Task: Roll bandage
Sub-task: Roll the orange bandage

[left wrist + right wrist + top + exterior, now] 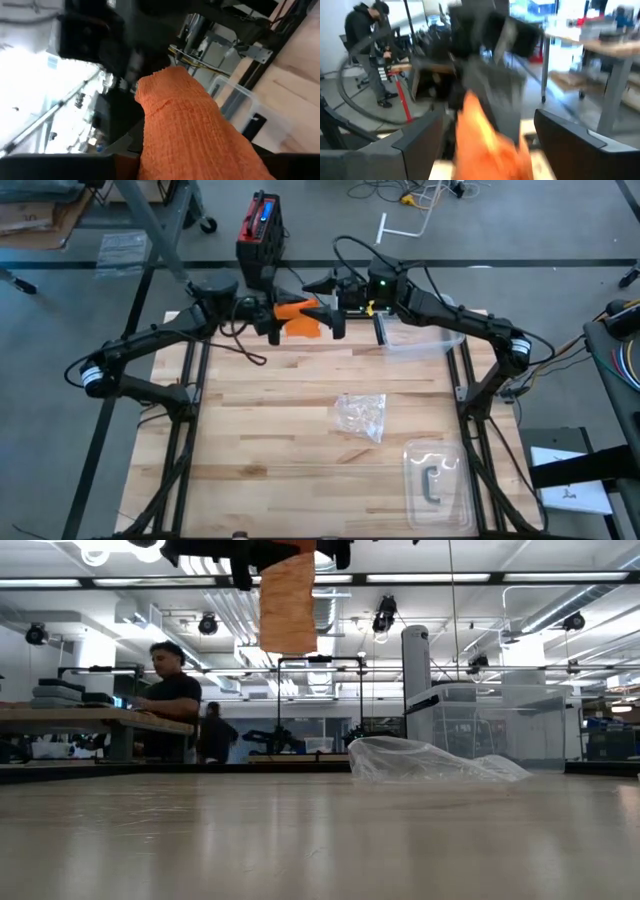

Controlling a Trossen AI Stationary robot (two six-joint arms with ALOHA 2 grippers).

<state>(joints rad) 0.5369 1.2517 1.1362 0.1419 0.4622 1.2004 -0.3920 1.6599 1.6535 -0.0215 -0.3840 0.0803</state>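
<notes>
**Bandage held aloft between both grippers**

Left gripper (268, 317) is raised over the table's (280, 430) far edge, fingers clamped on the orange bandage (301, 317). The strip spans across to the right gripper (332, 312); whether its spread fingers touch it cannot be told. In the low view the bandage (287, 600) hangs clear of the tabletop.

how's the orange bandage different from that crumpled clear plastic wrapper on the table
The bandage is bright orange, opaque woven fabric; the wrapper is clear, shiny plastic. The bandage hangs as a flat strip, lifted off the table between the left claw and right claw; the wrapper lies crumpled on the wood near the table's middle, untouched by either claw. Both are soft and limp.
</notes>
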